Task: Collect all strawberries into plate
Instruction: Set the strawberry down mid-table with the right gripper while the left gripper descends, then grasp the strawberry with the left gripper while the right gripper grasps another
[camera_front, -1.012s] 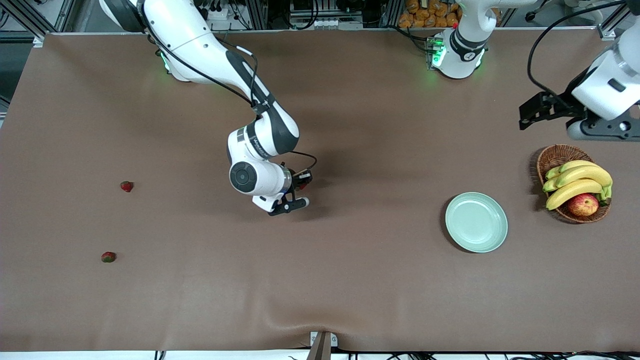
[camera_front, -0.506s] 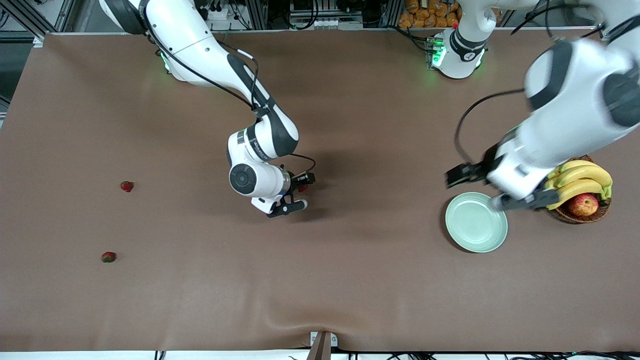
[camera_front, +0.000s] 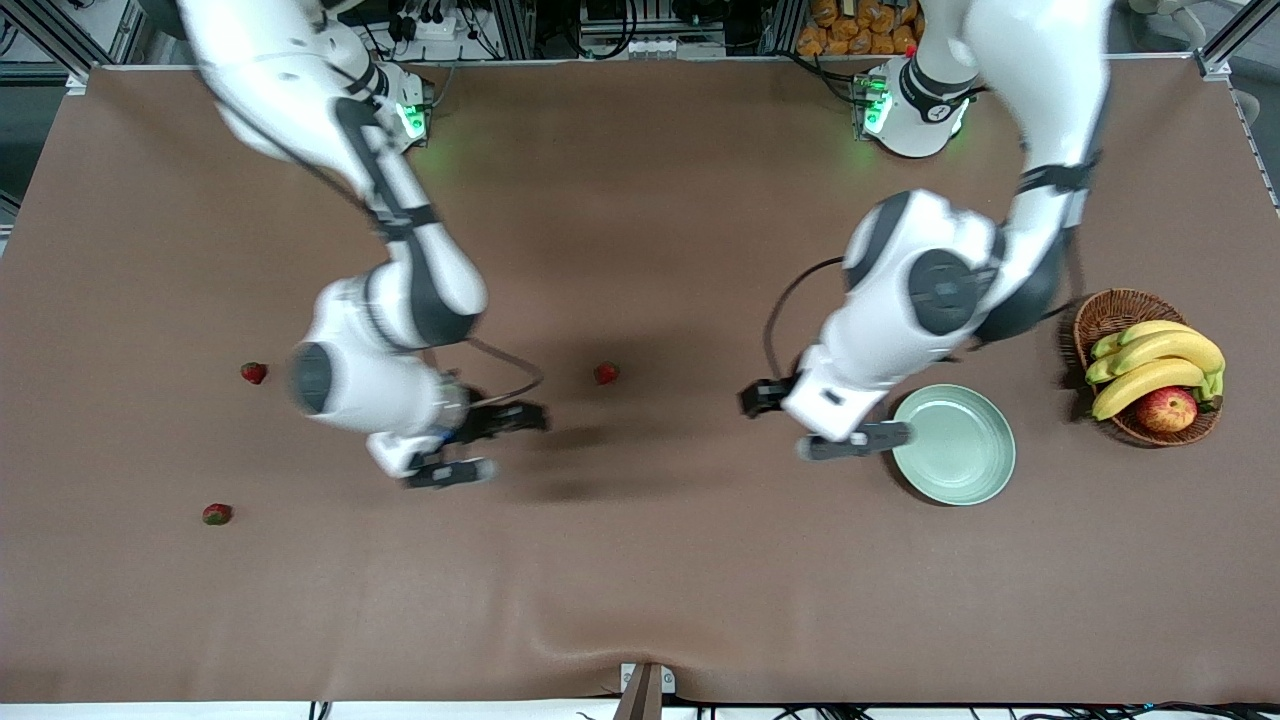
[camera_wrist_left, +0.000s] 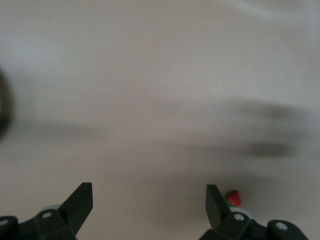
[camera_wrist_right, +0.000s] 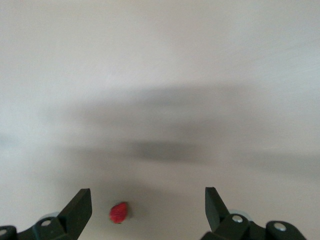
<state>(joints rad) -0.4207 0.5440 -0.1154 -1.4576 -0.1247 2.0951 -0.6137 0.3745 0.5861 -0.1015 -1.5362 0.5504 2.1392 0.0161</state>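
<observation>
Three strawberries lie on the brown table: one in the middle (camera_front: 606, 373), two at the right arm's end, one (camera_front: 254, 373) farther from the front camera than the other (camera_front: 216, 514). The mint-green plate (camera_front: 953, 444) is empty. My right gripper (camera_front: 510, 441) is open and empty over the table beside the middle strawberry, toward the right arm's end; that strawberry (camera_wrist_right: 119, 212) shows between the spread fingers of the gripper (camera_wrist_right: 148, 205). My left gripper (camera_front: 792, 424) is open and empty between the plate and the middle strawberry. A strawberry (camera_wrist_left: 233, 198) shows beside one finger of the left gripper (camera_wrist_left: 149, 200).
A brown wicker basket (camera_front: 1110, 312) with bananas (camera_front: 1155, 362) and a red-yellow apple (camera_front: 1166, 409) stands at the left arm's end, beside the plate. A fold in the table cover (camera_front: 590, 630) runs near the front edge.
My right gripper has drawn back from the middle strawberry, which stays on the table. My left arm has swung from over the basket end to beside the plate.
</observation>
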